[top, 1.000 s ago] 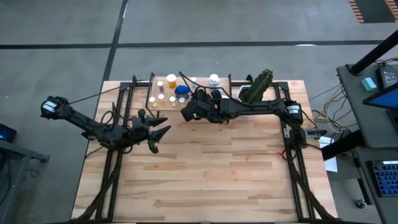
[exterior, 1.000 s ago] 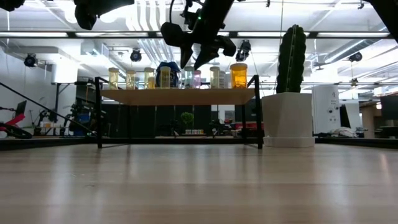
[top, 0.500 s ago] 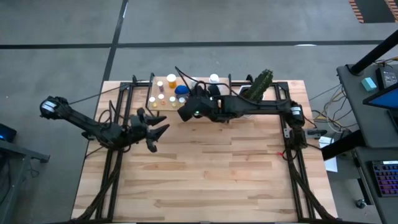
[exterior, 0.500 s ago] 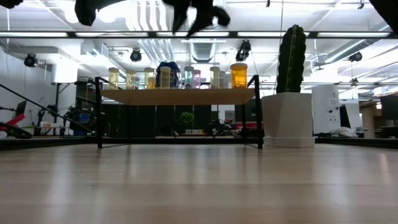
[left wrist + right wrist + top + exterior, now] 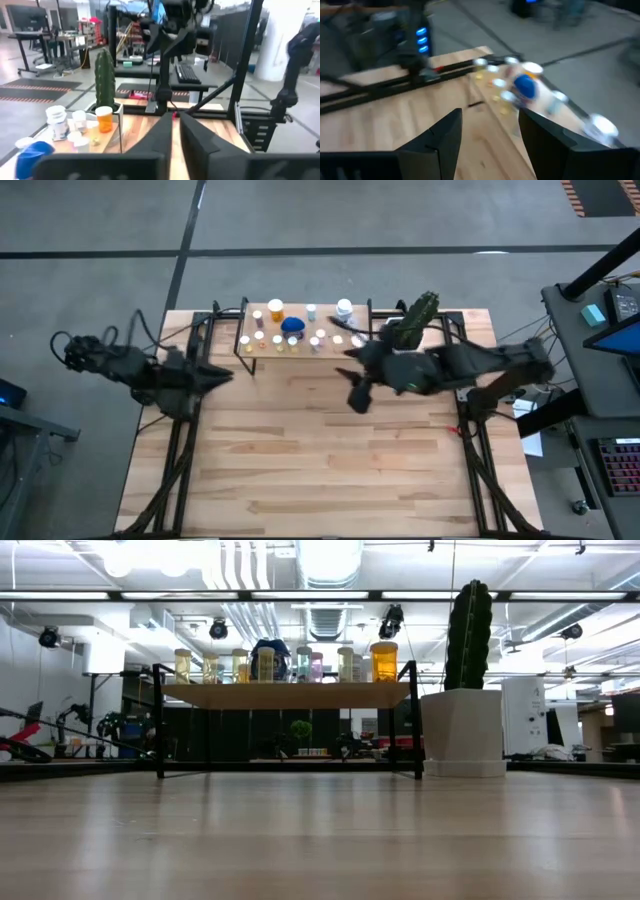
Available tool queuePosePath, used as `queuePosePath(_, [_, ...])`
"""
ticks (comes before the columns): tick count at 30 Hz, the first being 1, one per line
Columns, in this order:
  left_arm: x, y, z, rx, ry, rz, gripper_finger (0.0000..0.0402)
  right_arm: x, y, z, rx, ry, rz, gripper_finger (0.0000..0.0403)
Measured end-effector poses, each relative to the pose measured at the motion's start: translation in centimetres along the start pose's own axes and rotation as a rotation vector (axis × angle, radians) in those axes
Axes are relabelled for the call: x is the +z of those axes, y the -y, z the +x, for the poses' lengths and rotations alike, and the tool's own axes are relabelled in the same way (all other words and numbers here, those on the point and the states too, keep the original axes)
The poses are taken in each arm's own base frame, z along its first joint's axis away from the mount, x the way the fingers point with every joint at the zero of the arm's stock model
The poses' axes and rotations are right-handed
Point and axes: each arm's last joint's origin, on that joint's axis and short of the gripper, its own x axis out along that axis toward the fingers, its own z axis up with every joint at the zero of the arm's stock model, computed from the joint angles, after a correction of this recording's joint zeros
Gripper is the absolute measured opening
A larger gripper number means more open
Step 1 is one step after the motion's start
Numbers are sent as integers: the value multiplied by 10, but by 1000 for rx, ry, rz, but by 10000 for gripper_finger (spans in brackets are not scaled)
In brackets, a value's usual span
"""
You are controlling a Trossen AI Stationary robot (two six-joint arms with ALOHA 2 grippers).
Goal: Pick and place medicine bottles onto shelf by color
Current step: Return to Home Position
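— Which step is in hand?

— The wrap-up, by my reading. Every one of the medicine bottles I can find stands on the shelf, and neither arm carries anything. The left end effector hangs over the left side of the counter, well apart from the shelf. Its fingers are drawn to a narrow slit with nothing between them. The right end effector hovers over the boards near the front of the shelf's right end, partly open and empty.

— So what does the next move call for?

— Probably no grasp at all: fold each arm back toward its own side and rest. The right one sits nearer the shelf and the cactus, so it wants a path that leads away from both rather than across them.

— How does the shelf lie?

— At the far edge of the counter, with its long axis running left to right, so the low view meets it broadside. The board looks level on its black legs.

— And the bottles?

— Upright, caps up, long axes vertical, spread along the board's length. The blue bottle is left of the middle. An orange one stands at the right end as the low view has it. Whether the colours are grouped properly, I cannot fully tell, since several read alike from here.
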Motion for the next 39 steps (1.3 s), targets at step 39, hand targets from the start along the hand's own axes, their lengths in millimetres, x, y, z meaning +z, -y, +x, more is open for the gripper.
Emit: queuePosePath(39, [-134,-32,-20,408,26,33,0,-148,82,-92,337,479,-257,187])
